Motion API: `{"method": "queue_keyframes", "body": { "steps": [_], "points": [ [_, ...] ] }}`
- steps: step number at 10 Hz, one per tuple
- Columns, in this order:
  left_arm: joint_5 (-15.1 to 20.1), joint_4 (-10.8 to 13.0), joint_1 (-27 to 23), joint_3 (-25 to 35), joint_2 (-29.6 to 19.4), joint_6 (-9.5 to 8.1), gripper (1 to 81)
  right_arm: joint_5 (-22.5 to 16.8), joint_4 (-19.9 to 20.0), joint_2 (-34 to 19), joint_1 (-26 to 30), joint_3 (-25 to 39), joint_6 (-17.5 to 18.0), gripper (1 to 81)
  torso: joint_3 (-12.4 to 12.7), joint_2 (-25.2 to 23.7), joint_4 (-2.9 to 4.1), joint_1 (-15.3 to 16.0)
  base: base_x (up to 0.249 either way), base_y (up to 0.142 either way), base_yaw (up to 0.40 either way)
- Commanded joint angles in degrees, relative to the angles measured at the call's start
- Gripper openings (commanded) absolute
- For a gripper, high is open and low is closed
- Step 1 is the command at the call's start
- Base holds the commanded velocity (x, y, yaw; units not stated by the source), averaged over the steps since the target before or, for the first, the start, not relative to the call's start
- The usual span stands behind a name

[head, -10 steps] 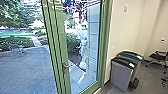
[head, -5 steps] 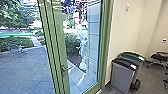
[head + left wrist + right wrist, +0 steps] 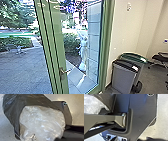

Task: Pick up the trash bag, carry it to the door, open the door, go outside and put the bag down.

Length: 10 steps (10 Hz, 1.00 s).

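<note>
In the head view a green-framed glass door [image 3: 55, 45] stands ahead, with a metal lever handle [image 3: 63, 71] on its green upright. The paved yard [image 3: 25, 68] lies to the left of that upright. A black trash bag [image 3: 13, 110] shows large in the left wrist view, with crumpled clear plastic [image 3: 41, 121] bulging from its mouth. Part of the same dark bag [image 3: 107, 100] and clear plastic [image 3: 91, 104] appear in the right wrist view, beside the robot's dark base plate. What supports the bag is hidden.
Right of the door, by the pale wall [image 3: 130, 32], stand a grey bin [image 3: 123, 77] and a green-lidded bin [image 3: 132, 57]. A dark chair [image 3: 160, 58] is farther right. Outside are a pale statue [image 3: 83, 52], hedges [image 3: 15, 43] and a stone-block wall [image 3: 93, 42].
The head camera has moved a little closer to the door: the door's uprights have spread apart in the picture, and the bins have shifted slightly right.
</note>
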Motion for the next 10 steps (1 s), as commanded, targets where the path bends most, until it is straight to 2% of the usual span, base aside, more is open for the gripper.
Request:
{"method": "queue_keyframes", "body": {
  "steps": [1,10],
  "points": [
    [3.2,0.09,-2.87,0.1,0.01,0.46,1.0,-3.4,0.22,0.3,2.46,-0.08,-0.04,81.1,0.0,0.0,0.0,0.03,0.116,0.0,0.0],
    [3.2,0.09,-2.87,0.1,0.09,0.64,1.0,-3.4,-0.04,0.38,2.72,0.0,-0.04,81.1,0.0,0.0,0.0,0.03,0.116,0.0,0.0]
  ]
}}
